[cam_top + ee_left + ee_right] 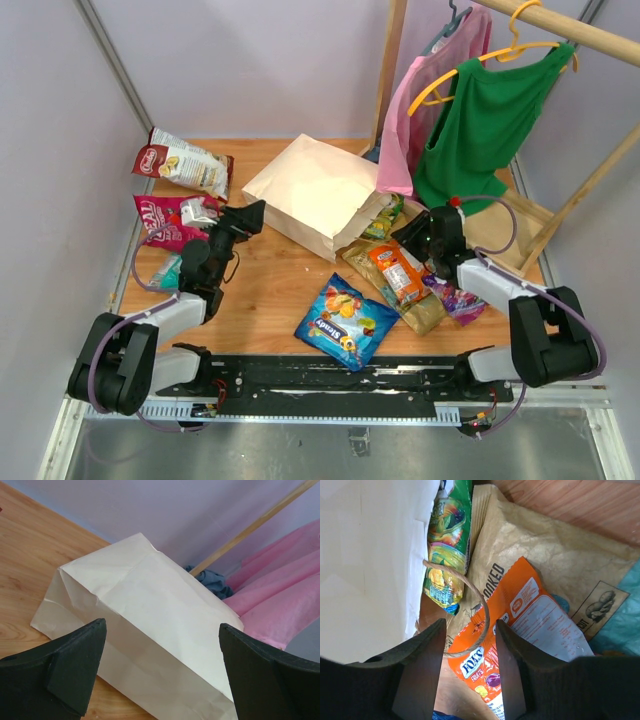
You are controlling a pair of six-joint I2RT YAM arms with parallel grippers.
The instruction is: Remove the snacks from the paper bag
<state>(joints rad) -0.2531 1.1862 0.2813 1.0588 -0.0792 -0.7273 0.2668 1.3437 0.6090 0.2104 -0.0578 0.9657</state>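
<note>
The paper bag [315, 190] lay on its side on the desk [270, 280], its mouth turned toward the right arm. A green packet [385, 218] stuck halfway out of that mouth; how much else remained inside could not be seen. Just outside the mouth lay a tan packet [425, 312] with an orange packet [398, 272] on top of it, and a purple packet [460, 300] peeked out beside them under the right arm.

A blue packet [347, 322] sat alone near the front middle of the desk. At the far left lay a red-and-white packet [185, 162], with a magenta packet [160, 215] nearer and a teal packet [165, 272] partly hidden under the left arm. A pink shirt [420, 110] and a green shirt [480, 120] hung from a wooden rail [570, 30] over the bag's far right corner.

The left fingers [245, 218] were spread wide and empty, held well above the desk and aimed at the bag's closed end, apart from it. The right fingers [415, 235] pointed down at the bag's mouth, parted by a narrow gap, and the bag's loop handle [482, 605] curved through that gap; whether they touched it was unclear.
</note>
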